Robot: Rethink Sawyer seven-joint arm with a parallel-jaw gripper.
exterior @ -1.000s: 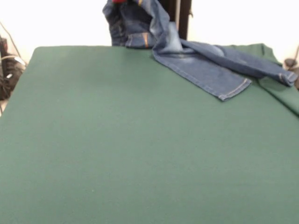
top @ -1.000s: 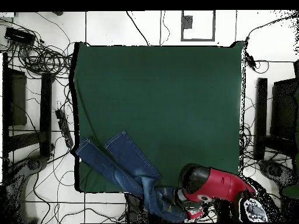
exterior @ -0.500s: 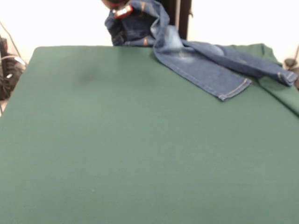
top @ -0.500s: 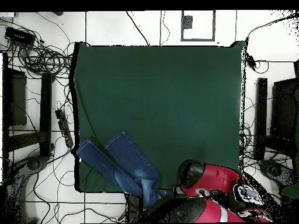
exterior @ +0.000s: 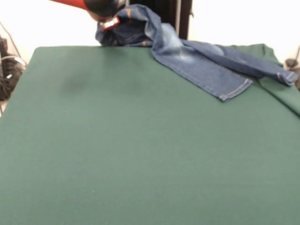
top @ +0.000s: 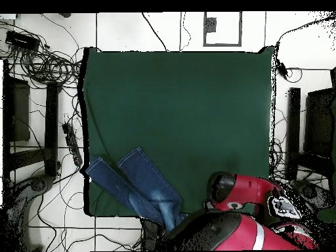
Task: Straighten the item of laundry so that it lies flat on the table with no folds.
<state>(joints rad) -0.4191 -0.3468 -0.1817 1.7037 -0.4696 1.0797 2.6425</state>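
Jeans [exterior: 206,65] waist bunched at gripper [exterior: 108,21], apparently clamped.

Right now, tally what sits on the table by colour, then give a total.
Blue: 1, the jeans, with waist end bunched up at the table's far edge near the tool.
Total: 1

Tangled black cables [top: 46,62] lie on the white tiled floor [top: 125,29] at 10 o'clock in the overhead view. A grey-framed square panel [top: 223,29] sits at 12 o'clock. Dark stands [top: 293,131] flank the scene at 3 o'clock and dark frames [top: 26,125] at 9 o'clock. A cable bundle [exterior: 7,70] shows at 9 o'clock in the front view.
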